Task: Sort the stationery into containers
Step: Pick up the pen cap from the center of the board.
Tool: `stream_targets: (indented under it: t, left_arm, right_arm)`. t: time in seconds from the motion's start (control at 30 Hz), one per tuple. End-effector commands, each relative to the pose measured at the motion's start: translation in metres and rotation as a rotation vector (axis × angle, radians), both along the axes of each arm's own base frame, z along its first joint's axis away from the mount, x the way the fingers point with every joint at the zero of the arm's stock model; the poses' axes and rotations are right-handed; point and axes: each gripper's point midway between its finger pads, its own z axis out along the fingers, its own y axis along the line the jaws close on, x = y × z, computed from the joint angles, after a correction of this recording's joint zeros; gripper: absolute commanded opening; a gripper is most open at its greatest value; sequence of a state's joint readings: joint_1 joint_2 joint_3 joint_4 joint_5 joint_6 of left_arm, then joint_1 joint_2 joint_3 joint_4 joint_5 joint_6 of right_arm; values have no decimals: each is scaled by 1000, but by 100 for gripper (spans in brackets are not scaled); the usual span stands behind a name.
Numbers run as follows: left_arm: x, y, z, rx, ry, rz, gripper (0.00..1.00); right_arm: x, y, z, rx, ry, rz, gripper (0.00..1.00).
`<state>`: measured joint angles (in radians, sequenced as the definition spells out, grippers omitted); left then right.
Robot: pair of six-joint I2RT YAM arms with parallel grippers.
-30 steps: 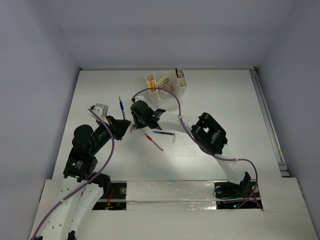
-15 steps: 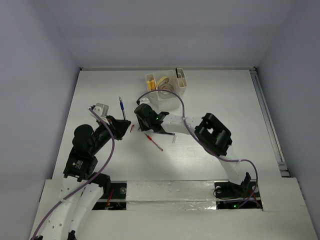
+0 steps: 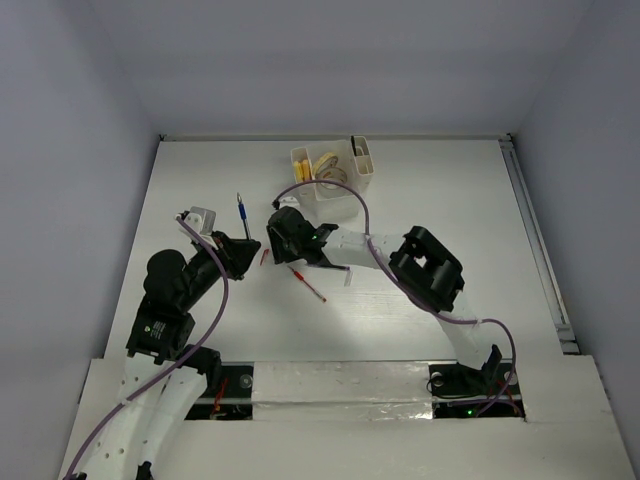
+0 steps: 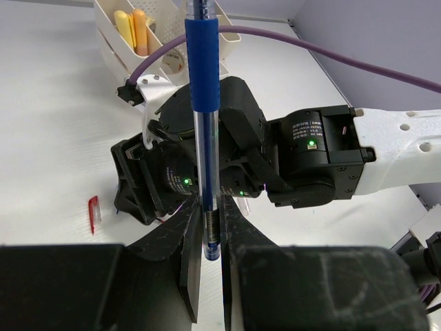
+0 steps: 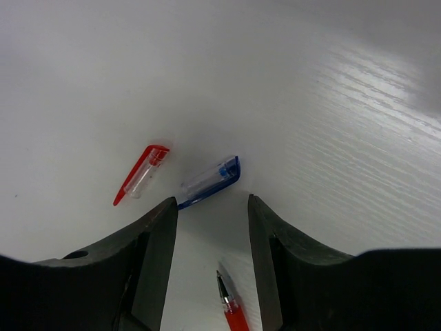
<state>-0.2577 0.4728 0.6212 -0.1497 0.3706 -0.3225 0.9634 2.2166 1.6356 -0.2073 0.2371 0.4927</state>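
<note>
**Top view:** L claw [image 3: 236, 256] and R claw [image 3: 284, 236] sit near each other mid-surface [image 3: 450, 200]. The boxy white organizer [image 3: 368, 165] is well beyond them, toward the far edge. It has yellow sticks [image 3: 302, 168] in its left narrow slot and a tape roll [image 3: 328, 166] in the middle bay. A thin red pen [image 3: 308, 284] lies apart, nearer the bases.

**L wrist view only:** shows the grip. The L claw is clamped on the clear barrel of a blue pen [image 4: 205, 131], which has a blue sleeve toward its far end. The pen points out past the R arm's glossy black housing.

**R wrist view only:** shows the R claw [image 5: 211, 207] w/ fingers spread apart and nothing between them. Just beyond lie a blue cap [image 5: 210, 181] and a red cap [image 5: 141, 174]. Both are clear plastic w/ coloured clips, flat on the surface, side by side, not touching. The red pen's metal tip shows at the bottom edge.

**Surface:** white, w/ faint wood grain.
</note>
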Motion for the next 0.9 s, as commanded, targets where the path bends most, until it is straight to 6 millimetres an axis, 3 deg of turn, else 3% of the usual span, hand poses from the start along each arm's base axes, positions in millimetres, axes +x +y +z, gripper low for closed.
stream_targets:
  t: [0.0, 0.27, 0.43, 0.67, 0.87]
  left_arm:
    - [-1, -1, 18, -10, -66, -14, 0]
    - [0, -1, 18, -9, -66, -12, 0]
    - [0, -1, 18, -10, -66, -14, 0]
    - [1, 1, 18, -9, -66, -3, 0]
    - [1, 0, 18, -10, -67, -8, 0]
  right_arm:
    - [2, 23, 24, 122, -15, 7, 51]
    - [9, 31, 8, 92, -8, 2, 53]
    - [18, 17, -6, -7, -35, -27, 51]
    - [23, 1, -18, -119, -63, -34, 31]
    - [18, -13, -20, -171, -79, -12, 24]
